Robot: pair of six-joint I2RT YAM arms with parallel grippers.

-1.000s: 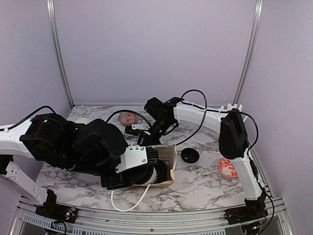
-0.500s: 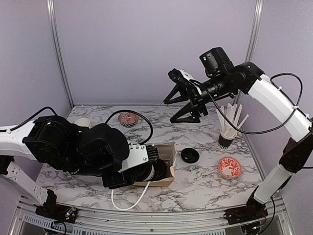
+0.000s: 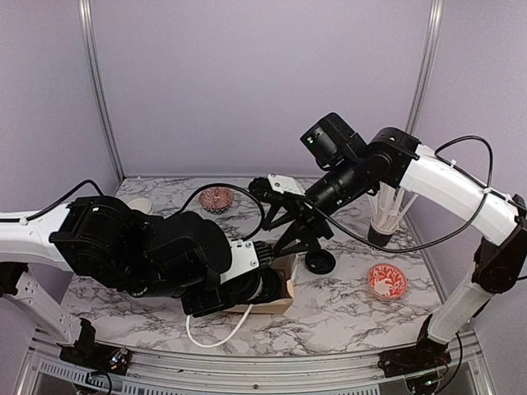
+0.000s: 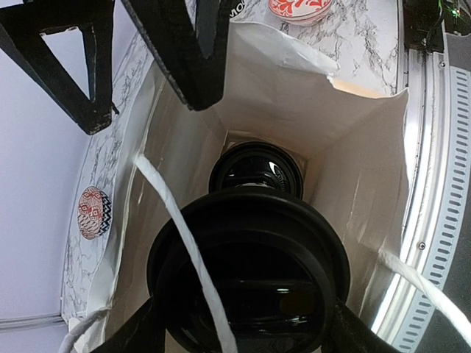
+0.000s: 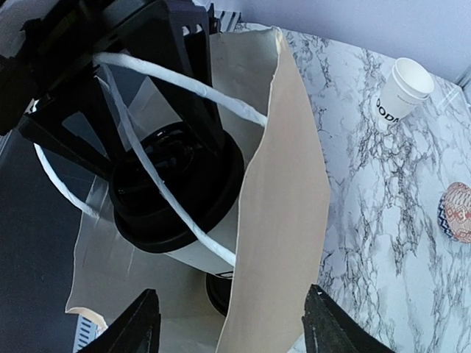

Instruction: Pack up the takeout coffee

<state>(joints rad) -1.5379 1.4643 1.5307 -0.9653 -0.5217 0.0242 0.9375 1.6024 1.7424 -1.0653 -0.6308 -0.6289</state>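
Note:
A paper bag (image 3: 284,265) with white cord handles stands open mid-table. My left gripper (image 4: 246,327) is shut on a white takeout cup with a black lid (image 4: 249,268) and holds it inside the bag's mouth. A second lidded cup (image 4: 255,166) sits deeper in the bag. In the right wrist view the held cup (image 5: 173,202) is tilted above the other lid (image 5: 219,294). My right gripper (image 5: 235,331) is open just above the bag, one bag wall (image 5: 283,220) between its fingers. From the top view it (image 3: 290,234) hovers at the bag's far edge.
A loose black lid (image 3: 319,262) lies right of the bag. Red-patterned bowls sit at the right (image 3: 386,281) and the back (image 3: 216,197). A dark cup of white sticks (image 3: 384,220) stands at the back right. A lidless white cup (image 5: 403,92) is at the back left.
My right arm rose high above the table, then moved in to the bag's mouth with its fingers open. My left gripper has kept the cup in the bag.

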